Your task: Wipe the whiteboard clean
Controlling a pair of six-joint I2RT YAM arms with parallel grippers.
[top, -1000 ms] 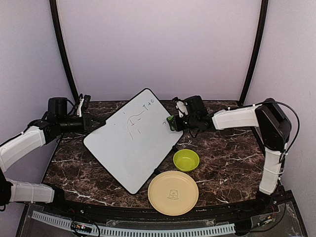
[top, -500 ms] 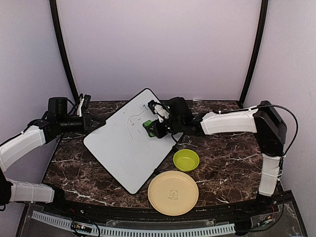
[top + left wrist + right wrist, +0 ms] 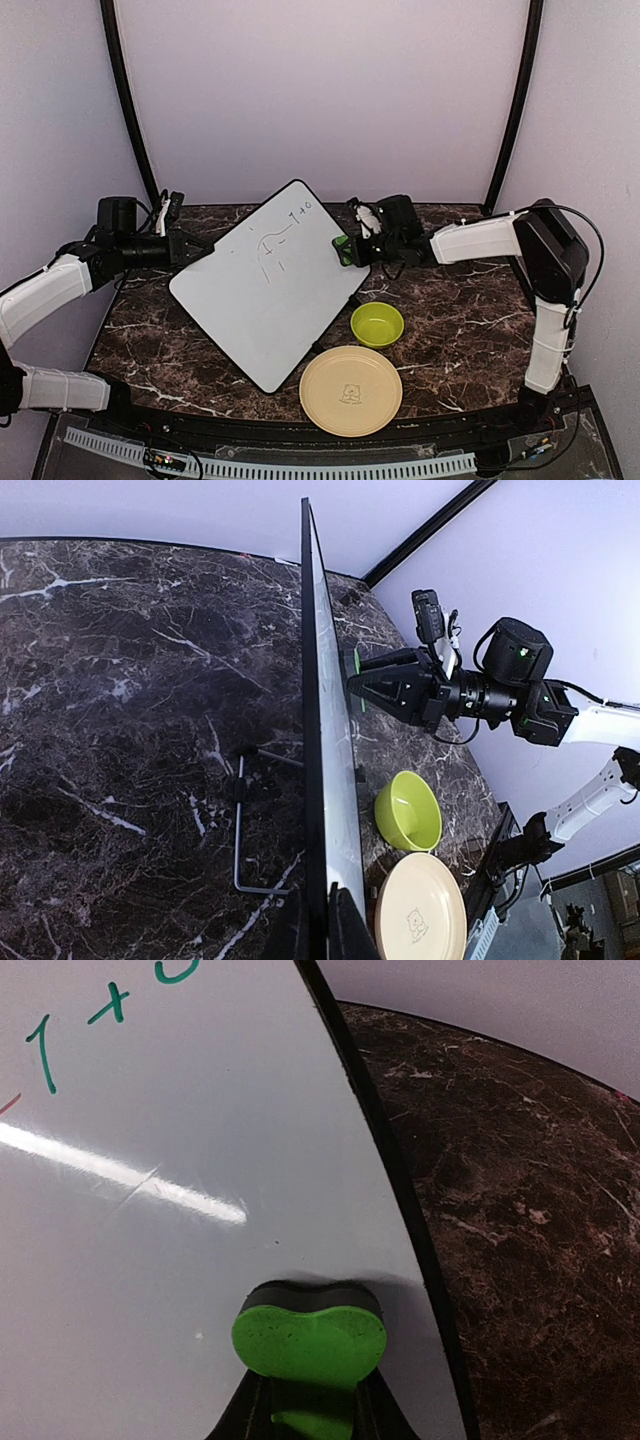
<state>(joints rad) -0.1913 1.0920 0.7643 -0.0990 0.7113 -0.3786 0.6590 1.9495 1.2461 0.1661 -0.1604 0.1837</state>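
The whiteboard, white with a thin black rim, stands tilted on the marble table. Green marker writing shows near its top corner, with more marks in its middle. My left gripper is shut on the board's left rim; the left wrist view shows the whiteboard edge-on with the left gripper clamped on the rim. My right gripper is shut on a green eraser, which touches the board near its right edge. In the right wrist view the green eraser presses its black pad on the white surface, and the right gripper holds it from below.
A lime green bowl sits just right of the board's lower edge. A round beige plate lies in front of the bowl. A wire stand rests on the table behind the board.
My right gripper swept the eraser left across the board to its middle, then came back to the right edge. The left arm and the board have stayed put.
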